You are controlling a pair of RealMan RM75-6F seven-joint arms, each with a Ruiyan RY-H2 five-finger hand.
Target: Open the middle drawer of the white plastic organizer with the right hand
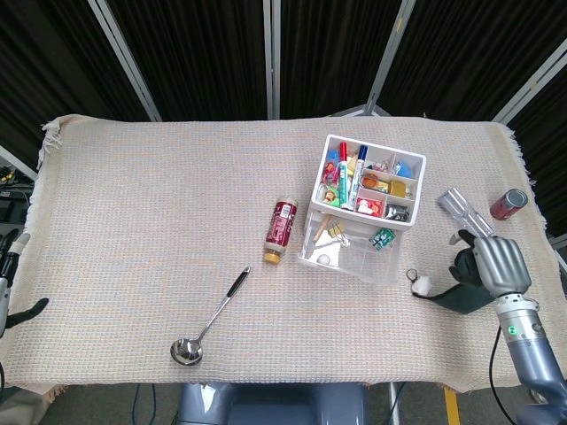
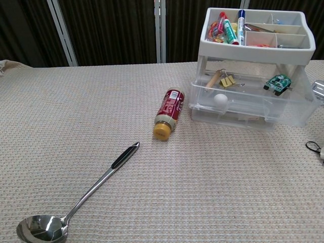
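Note:
The white plastic organizer [image 1: 370, 184] [image 2: 254, 46] stands at the right of the table, its top tray full of markers and small items. Below the tray a clear drawer [image 1: 348, 254] [image 2: 246, 112] stands pulled out toward the front. Inside it lie a clothespin, binder clips, a white ball and a green board. My right hand [image 1: 492, 268] hovers to the right of the organizer, near the table's front right corner. Its thumb is stretched left, it holds nothing, and it is apart from the drawer. Only a sliver of my left hand [image 1: 11, 292] shows at the left edge.
A red bottle [image 1: 282, 230] [image 2: 169, 112] lies left of the organizer. A steel ladle [image 1: 209, 319] [image 2: 83, 201] lies front left. A red can [image 1: 508, 203] and a clear glass [image 1: 461, 209] sit at the far right. A small white key fob [image 1: 419, 283] lies beside my right thumb.

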